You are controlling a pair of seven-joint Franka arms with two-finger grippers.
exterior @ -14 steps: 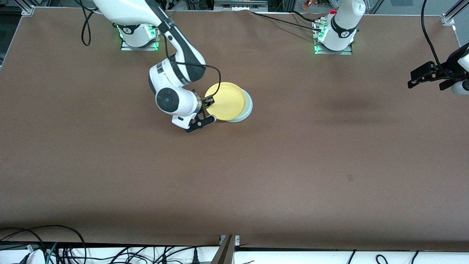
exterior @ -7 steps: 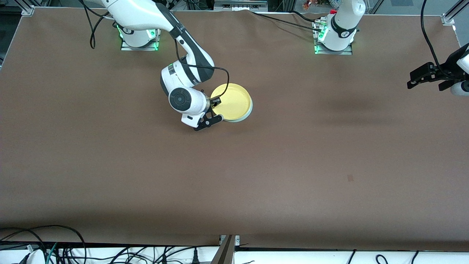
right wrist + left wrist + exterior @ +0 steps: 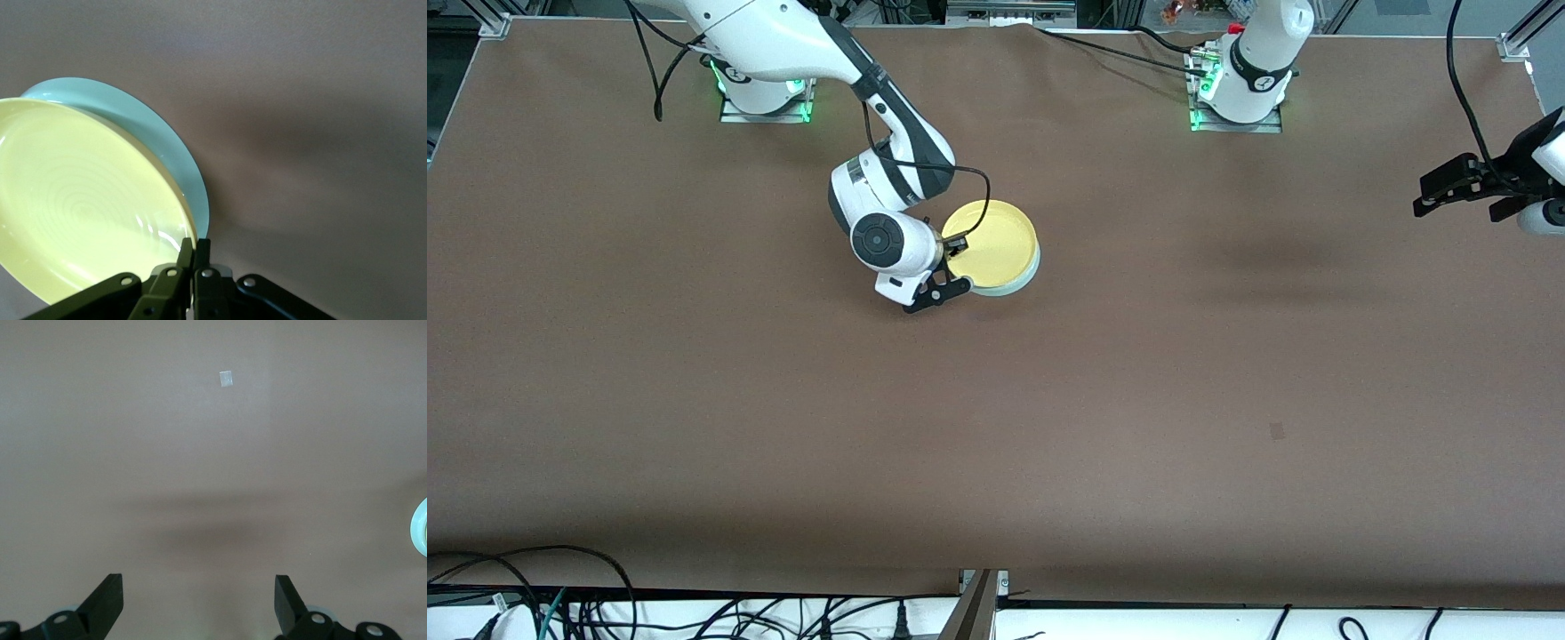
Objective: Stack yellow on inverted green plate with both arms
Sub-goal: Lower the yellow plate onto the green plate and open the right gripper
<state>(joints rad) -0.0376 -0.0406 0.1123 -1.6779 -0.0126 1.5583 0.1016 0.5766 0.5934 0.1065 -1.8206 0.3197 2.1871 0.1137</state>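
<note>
The right gripper (image 3: 951, 252) is clamped shut on the rim of the yellow plate (image 3: 993, 244), at the edge toward the right arm's end of the table. The yellow plate sits right side up over the green plate (image 3: 1032, 267), whose rim peeks out along the side nearer the front camera; whether the two already touch is hard to tell. The left gripper (image 3: 1449, 188) waits with its fingers (image 3: 107, 603) spread wide and empty, over the brown table (image 3: 1138, 400) at the left arm's end.
</note>
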